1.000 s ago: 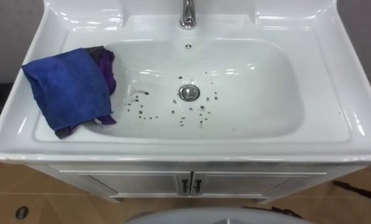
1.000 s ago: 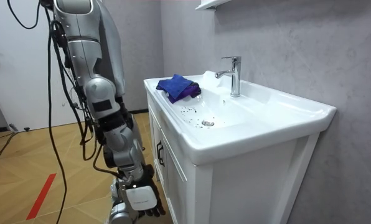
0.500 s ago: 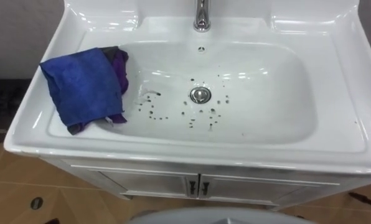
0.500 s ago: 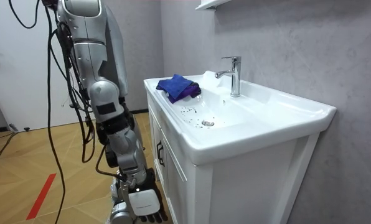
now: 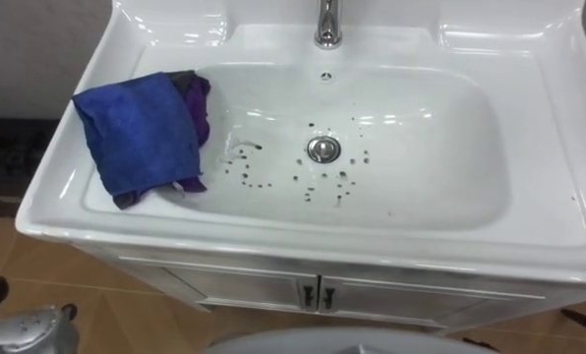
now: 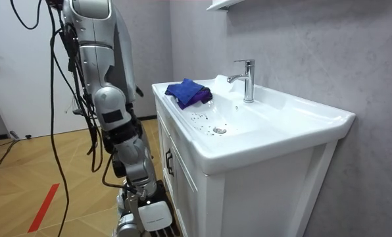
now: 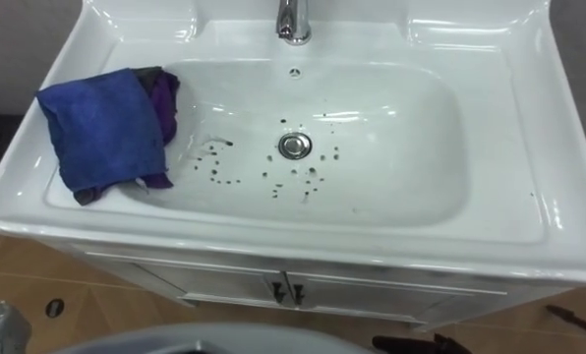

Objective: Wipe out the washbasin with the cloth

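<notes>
Closest to me, low at the corner of the left eye view, is a grey shape I take for my left hand (image 5: pixel 28 331), rising near the basin's front left corner. I cannot tell whether it is wide or closed. In the room view my right hand (image 6: pixel 151 212) hangs near the floor by the cabinet front. The lower edge cuts it off, but it is open. Neither hand holds anything that I can see. I judge the left is rising because the reach for the cloth has only just begun.

I stand square to the basin (image 5: pixel 303 241), its front rim just ahead of me.

The blue cloth (image 5: pixel 136 133) lies on the basin's left rim, folded, with its inner edge draping down the slope of the bowl. A purple cloth (image 5: pixel 197 103) peeks out beneath it on the side toward the drain. Parked there, it sits on my left hand's side, which makes that hand the likely one to take it.

Farther in, dark specks (image 5: pixel 322 182) dot the bowl's floor between the cloth and the drain (image 5: pixel 322 149), thickest on its near side. That patch is what needs wiping.

Farthest back, the faucet (image 5: pixel 327 25) rises from the rear ledge on the drain's line. It is a thing to keep clear of when sweeping.
</notes>
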Controlling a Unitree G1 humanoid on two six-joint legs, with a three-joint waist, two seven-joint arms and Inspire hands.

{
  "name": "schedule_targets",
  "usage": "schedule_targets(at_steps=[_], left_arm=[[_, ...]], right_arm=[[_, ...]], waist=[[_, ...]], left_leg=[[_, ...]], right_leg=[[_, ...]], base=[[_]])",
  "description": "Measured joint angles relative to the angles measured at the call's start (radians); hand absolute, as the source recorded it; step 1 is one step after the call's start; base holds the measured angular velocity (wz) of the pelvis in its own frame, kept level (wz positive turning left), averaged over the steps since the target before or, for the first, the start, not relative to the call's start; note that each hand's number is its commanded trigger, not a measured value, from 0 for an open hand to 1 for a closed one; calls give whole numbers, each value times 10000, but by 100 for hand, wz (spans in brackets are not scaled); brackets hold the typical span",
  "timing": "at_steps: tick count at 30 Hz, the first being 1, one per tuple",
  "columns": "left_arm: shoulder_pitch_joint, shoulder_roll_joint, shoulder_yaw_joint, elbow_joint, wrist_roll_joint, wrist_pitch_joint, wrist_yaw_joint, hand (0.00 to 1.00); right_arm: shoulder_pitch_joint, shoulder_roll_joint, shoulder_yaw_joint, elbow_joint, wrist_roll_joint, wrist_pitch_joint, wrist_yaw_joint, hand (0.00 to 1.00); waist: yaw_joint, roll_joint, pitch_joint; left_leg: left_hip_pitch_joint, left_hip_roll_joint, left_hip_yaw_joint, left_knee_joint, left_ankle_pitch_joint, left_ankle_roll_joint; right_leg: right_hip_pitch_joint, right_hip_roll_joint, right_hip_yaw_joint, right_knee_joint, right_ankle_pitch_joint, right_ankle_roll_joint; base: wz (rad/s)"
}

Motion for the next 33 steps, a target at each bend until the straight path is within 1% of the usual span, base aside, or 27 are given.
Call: schedule_targets(at_steps=[1,3,5,6,7,8,10,11,12,16,17,18,19,21,23,24,25,26,28,29,30,32,33], left_arm=[[-9,96,22,-299,157,-7,14,0],[-58,198,44,-639,386,-18,19,0],[-122,219,150,-1168,1034,-9,20,0],[-192,284,228,-1536,1654,-11,28,0],[-296,445,333,-1843,2249,-15,33,0],[-355,535,397,-2041,2402,-15,33,0],[-629,864,649,-2760,3001,-28,36,0],[-645,904,712,-2942,3231,-31,36,0],[-642,920,750,-3290,3813,-45,51,0],[-643,919,730,-4258,5480,-122,-41,0],[-648,919,727,-4374,5713,-144,-56,0],[-649,918,697,-4601,6164,-205,-86,0],[-649,918,603,-4856,6459,-220,-87,0],[-650,919,451,-5179,6748,-225,-100,0],[-650,919,170,-5382,7131,-253,-198,0],[-650,921,-85,-5432,7293,-278,-301,0],[-644,920,-379,-5431,7332,-290,-395,0],[-643,919,-527,-5431,7343,-296,-479,0],[-640,917,-1058,-5392,7372,-328,-731,0],[-633,913,-1166,-5360,7369,-360,-781,0],[-611,877,-1347,-5263,7372,-441,-919,0],[-547,791,-1622,-5146,7387,-454,-1093,0],[-482,711,-1779,-5035,7480,-454,-1263,0]], right_arm=[[-4,-4,-2,-21,-49,-5,2,0],[-46,-2,-15,-17,-190,-11,2,0],[-34,12,-16,-10,-206,-41,13,0],[60,5,-37,-12,-220,-81,31,0],[86,0,-63,-19,-279,-177,34,0],[96,0,-87,-33,-306,-215,40,0],[128,-2,-276,-3,-439,-288,76,0],[116,-6,-282,19,-462,-313,73,0],[129,-10,-272,33,-467,-433,71,0],[93,-63,-246,225,-474,-690,143,0],[80,-75,-247,291,-471,-723,165,0],[-9,-90,-247,431,-432,-832,195,0],[-79,-108,-231,630,-404,-928,199,0],[-270,-139,-151,895,-372,-971,209,0],[-296,-162,7,895,-345,-1051,214,0],[-296,-168,12,894,-345,-1054,238,0],[-298,-172,13,887,-348,-1053,292,0],[-299,-175,19,878,-349,-1056,314,0],[-372,-174,105,890,-365,-1119,348,0],[-382,-174,110,893,-366,-1139,350,0],[-385,-171,121,897,-381,-1151,353,0],[-379,-147,156,970,-377,-1164,390,0],[-404,-122,173,1042,-389,-1161,418,0]], waist=[[2,26,-3],[-8,80,-12],[-28,82,-15],[-26,90,-15],[-8,111,-16],[-23,125,-14],[-93,194,-6],[-141,198,4],[-234,212,24],[-302,218,50],[-314,239,60],[-355,233,132],[-403,228,139],[-527,209,142],[-571,192,125],[-618,186,124],[-674,186,124],[-687,182,127],[-813,143,147],[-823,129,153],[-859,111,156],[-921,35,150],[-930,-36,137]], left_leg=[[21,-5,-4,-5,1,3],[28,-15,-12,-8,2,5],[27,-15,-17,-8,2,5],[31,-11,-15,-6,2,5],[27,-9,-6,-4,2,5],[31,-6,2,-6,2,4],[87,-10,1,-20,2,5],[93,-12,0,-20,3,5],[94,-19,-1,-23,6,11],[102,-35,51,-54,9,13],[120,-35,51,-55,9,13],[193,-36,50,-61,8,13],[193,-42,40,-64,8,13],[177,-54,32,-69,8,13],[180,-66,27,-64,8,14],[185,-75,6,-56,9,15],[182,-82,-16,-58,10,16],[182,-82,-17,-58,10,16],[186,-82,-32,-62,10,16],[190,-82,-31,-68,11,16],[209,-82,-25,-94,11,16],[208,-82,-3,-141,13,17],[203,-82,23,-151,13,17]], right_leg=[[0,-3,1,3,0,0],[-1,-7,4,-6,0,0],[2,-3,29,-8,0,0],[-1,0,38,-6,0,0],[-11,0,42,-4,0,0],[-14,1,48,-5,0,0],[33,-3,42,-5,0,0],[37,-4,47,-5,0,0],[43,-7,49,-5,0,0],[65,2,162,-165,-1,2],[81,3,165,-166,-1,2],[148,3,163,-171,-1,2],[152,0,164,-178,-1,2],[149,-9,161,-198,-6,9],[155,-19,162,-210,-11,18],[170,-22,161,-217,-11,18],[172,-25,156,-218,-12,20],[172,-24,155,-218,-12,20],[177,-21,159,-217,-12,20],[181,-20,159,-217,-12,20],[185,-20,164,-218,-13,21],[149,-21,167,-245,-13,22],[149,-21,176,-299,-13,22]], base=[[0],[-4],[0],[0],[-4],[-5],[-4],[0],[0],[-7],[-6],[0],[0],[0],[0],[0],[0],[0],[0],[0],[-4],[-2],[-4]])
